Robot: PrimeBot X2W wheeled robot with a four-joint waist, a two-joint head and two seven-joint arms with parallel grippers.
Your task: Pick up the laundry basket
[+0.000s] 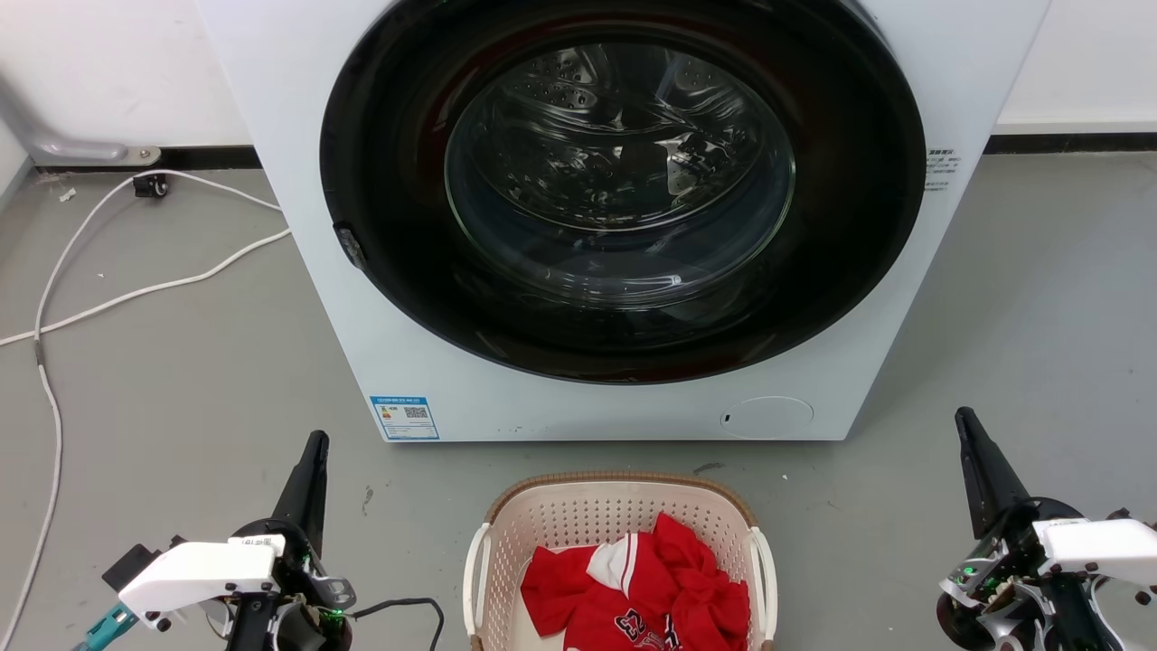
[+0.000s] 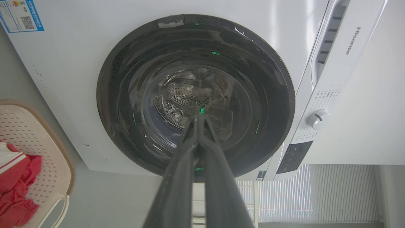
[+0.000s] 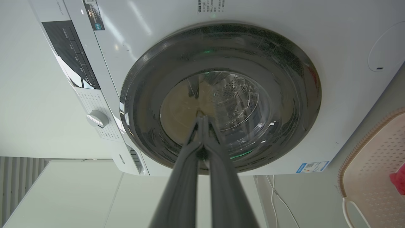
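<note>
Status: task not started, judging by the layout. The laundry basket (image 1: 578,520) sits on the grey floor (image 1: 181,380) directly in front of the washing machine (image 1: 633,411). It is centred between the two arms at the bottom of the head view, and the frame edge cuts off its near part. A red garment (image 1: 633,588) with white trim lies inside. Nothing suggests the basket is lifted.

Left gripper (image 1: 315,448): fingers pressed together at the tips, clasping nothing, pointing toward the machine. It is well apart from the basket's left handle (image 1: 471,579).

Right gripper (image 1: 969,434): same condition — fingers closed on each other, empty, well out to the side of the right handle (image 1: 767,570).

Both wrist views look along the fingers at the machine's front, with the basket at the frame edge.

Done: nothing visible beyond the robot facing the basket.

Left to do: part the fingers, bring each gripper inward and down to a white side handle, close on it, lift evenly.

Judgement: a two-armed lift seems likely, since the handles lie on opposite sides. The loose garment looks light and should not unbalance the load.

A white cable (image 1: 136,289) lies on the floor to the left, well apart from the basket.
</note>
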